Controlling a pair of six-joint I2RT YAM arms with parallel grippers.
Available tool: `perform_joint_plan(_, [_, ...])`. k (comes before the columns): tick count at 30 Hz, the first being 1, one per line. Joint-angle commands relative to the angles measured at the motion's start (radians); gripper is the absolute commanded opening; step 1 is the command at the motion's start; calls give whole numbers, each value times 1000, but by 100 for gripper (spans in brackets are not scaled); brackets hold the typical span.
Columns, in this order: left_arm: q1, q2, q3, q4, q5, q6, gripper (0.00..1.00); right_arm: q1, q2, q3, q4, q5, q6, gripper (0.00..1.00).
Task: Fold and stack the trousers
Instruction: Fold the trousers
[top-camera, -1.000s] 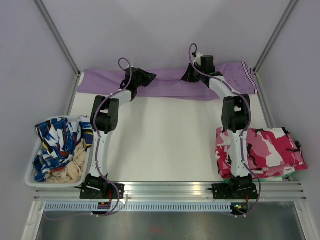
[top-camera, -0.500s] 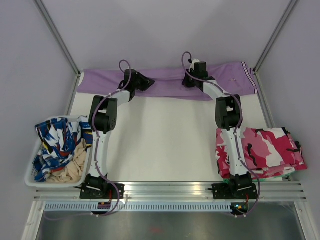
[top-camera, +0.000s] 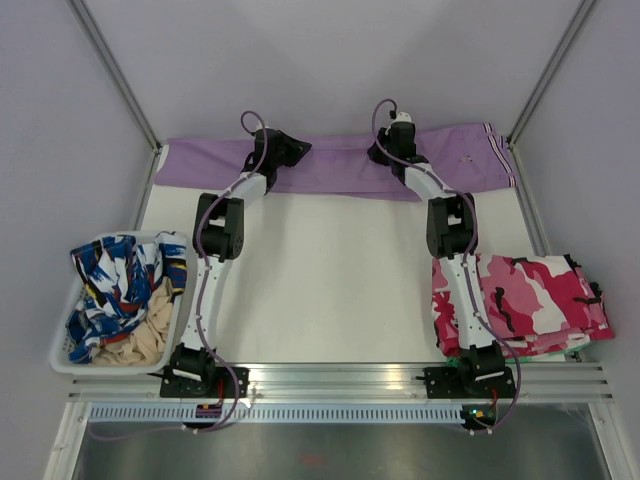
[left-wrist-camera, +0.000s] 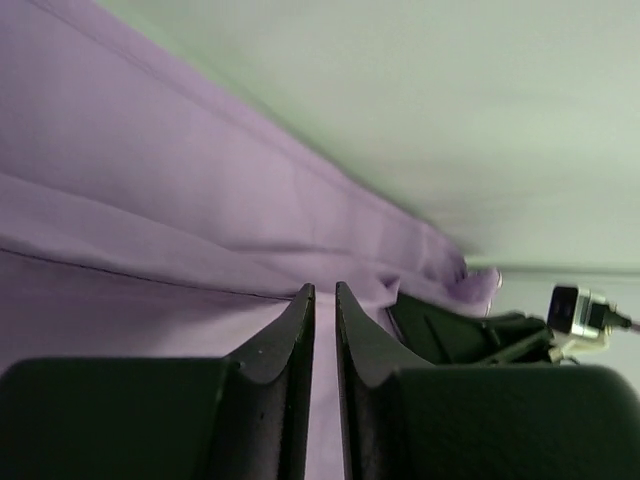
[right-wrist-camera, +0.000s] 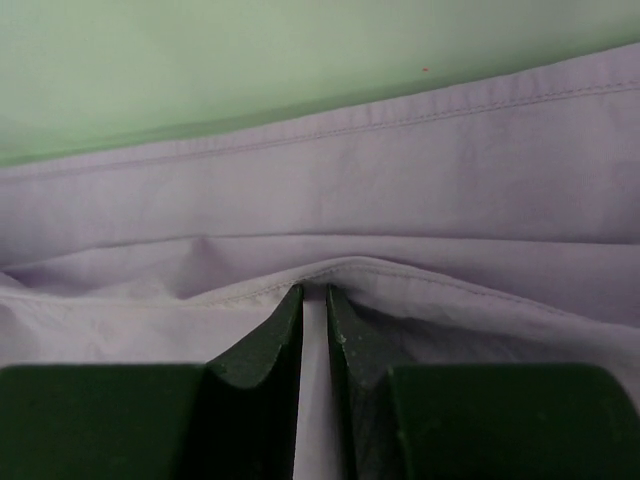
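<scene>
Trousers (top-camera: 340, 172): thin lilac cloth, long creased band on far tabletop (top-camera: 320, 280).
Left end effector (left-wrist-camera: 323, 292): pinching a fold.
Right end effector (right-wrist-camera: 313, 292): clamped on a raised ridge.

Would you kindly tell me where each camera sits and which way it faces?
Top external: above and behind the bases, looking down on the table; both arms reach the trousers, left tool and right tool at the far edge.
Left wrist: on the left arm, looking along its shut fingers over the cloth; the right tool shows beyond.
Right wrist: on the right arm, facing its fingers pinching a fold.
Shared: all three show the trousers.
</scene>
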Motion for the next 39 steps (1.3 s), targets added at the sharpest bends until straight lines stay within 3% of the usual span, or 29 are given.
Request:
perform_joint_plan(1, [-1,87,118,-5,-89,-88,19,-8,37,62,53,54,83,22])
perform_joint_plan(6, [-3,117,138,-112,-162,-193,19,-29,85,119,54,17,229,23])
perform_joint_plan(9, [-1,124,142,-152,-191,-223,20,-31,78,114,51,-9,232,24])
perform_joint_plan(12, [7,150,159,-137,-195,-295,22,-36,24,113,57,-49,225,29])
perform_joint_plan(18, [30,144,224,-40,-162,-325,24,-65,-143,99,47,-147,170,50])
perform_joint_plan(22, [53,-7,196,8,-97,-112,30,-112,-285,56,-30,-182,128,63])
perform_joint_plan(25, [71,-176,85,-3,-33,43,49,-166,-412,-17,-67,-207,93,73])
perform_joint_plan(26, [83,-222,40,-24,-22,74,60,-190,-444,-62,-73,-205,84,77])
perform_joint_plan(27, [91,-268,-3,-50,-14,103,62,-191,-493,-80,-93,-202,59,84])
perform_joint_plan(29, [109,-404,-130,-121,-28,206,68,-239,-532,-129,-124,-173,32,88])
perform_joint_plan(31, [122,-510,-198,-308,-107,339,69,-255,-570,-163,-180,-115,-14,92])
perform_joint_plan(35, [177,-580,-218,-618,-313,514,72,-286,-583,-209,-337,41,-33,90])
perform_joint_plan(36, [194,-581,-207,-715,-354,539,71,-289,-581,-219,-396,75,-9,80])
perform_joint_plan(38, [264,-577,-207,-777,-376,544,67,-292,-589,-258,-453,103,19,72])
perform_joint_plan(39, [283,-574,-207,-793,-373,545,65,-292,-610,-284,-479,109,34,60])
